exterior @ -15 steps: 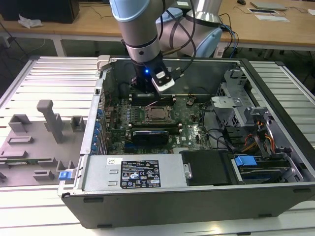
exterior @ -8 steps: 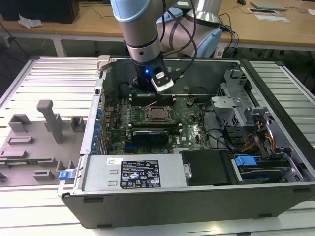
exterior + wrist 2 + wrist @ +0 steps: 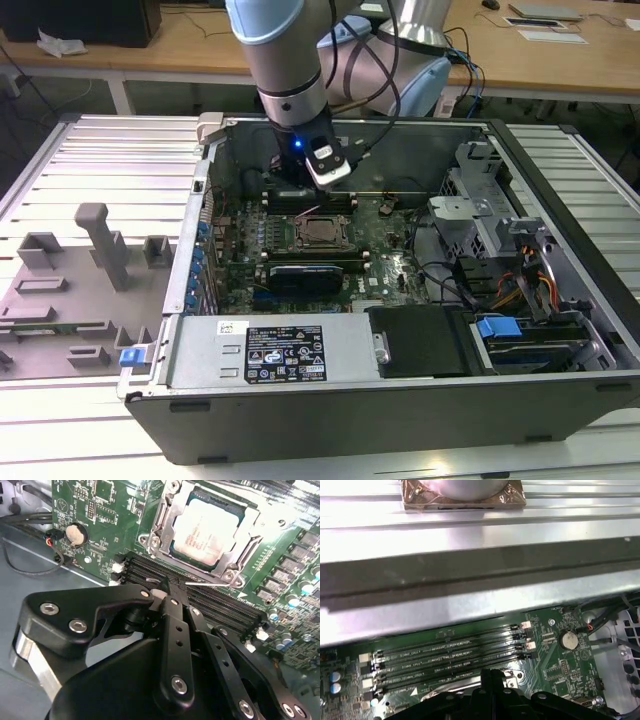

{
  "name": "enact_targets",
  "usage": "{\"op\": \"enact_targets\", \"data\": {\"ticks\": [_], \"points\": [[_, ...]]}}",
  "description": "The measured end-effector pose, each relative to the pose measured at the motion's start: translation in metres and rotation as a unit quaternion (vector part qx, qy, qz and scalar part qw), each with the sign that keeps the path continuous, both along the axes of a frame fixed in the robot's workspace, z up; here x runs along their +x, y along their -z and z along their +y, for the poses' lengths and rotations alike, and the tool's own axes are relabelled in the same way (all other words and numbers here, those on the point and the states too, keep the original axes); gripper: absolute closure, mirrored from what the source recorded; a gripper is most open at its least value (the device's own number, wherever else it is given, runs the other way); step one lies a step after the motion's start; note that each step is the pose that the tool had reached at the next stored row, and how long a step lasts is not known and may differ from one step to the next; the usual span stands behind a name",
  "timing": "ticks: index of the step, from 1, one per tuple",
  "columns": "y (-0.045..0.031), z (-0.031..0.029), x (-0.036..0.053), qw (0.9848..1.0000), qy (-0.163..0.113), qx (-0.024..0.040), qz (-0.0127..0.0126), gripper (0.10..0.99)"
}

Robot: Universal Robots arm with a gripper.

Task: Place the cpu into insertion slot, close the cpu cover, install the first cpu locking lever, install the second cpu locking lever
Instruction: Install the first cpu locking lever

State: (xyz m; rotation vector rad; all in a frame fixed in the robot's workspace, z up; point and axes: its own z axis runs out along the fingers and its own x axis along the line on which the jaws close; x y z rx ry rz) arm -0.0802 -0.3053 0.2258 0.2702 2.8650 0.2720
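Open computer case (image 3: 400, 420) (green motherboard (image 3: 100, 510) inside)

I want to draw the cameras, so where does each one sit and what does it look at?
Exterior view: off the arm, looking down into the open computer case; the arm shows.
Second wrist view: on the wrist, looking past the claw at the cpu.
First wrist view: on the wrist, looking past the claw at memory slots.
Both wrist views share the claw and the round battery.
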Motion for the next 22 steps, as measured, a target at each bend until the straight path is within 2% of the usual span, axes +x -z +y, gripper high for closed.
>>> {"op": "enact_targets", "data": {"ticks": [2, 6, 9, 11, 12, 22], "points": [[0.0005, 0.0029, 0.0002, 1.0, 0.003, -0.0006, -0.0001, 0.98], [0.0044, 0.0045, 0.0006, 1.0, 0.007, -0.0036, -0.0008, 0.98], [0.005, 0.0046, 0.0, 0.9999, 0.007, -0.0047, -0.0142, 0.98], [0.006, 0.0046, -0.0004, 0.9997, 0.007, -0.005, -0.0247, 0.98], [0.0068, 0.0048, -0.0005, 0.9996, 0.007, -0.005, -0.0266, 0.98], [0.0114, 0.0076, -0.0017, 0.999, 0.036, -0.0058, -0.0268, 0.98]]}}
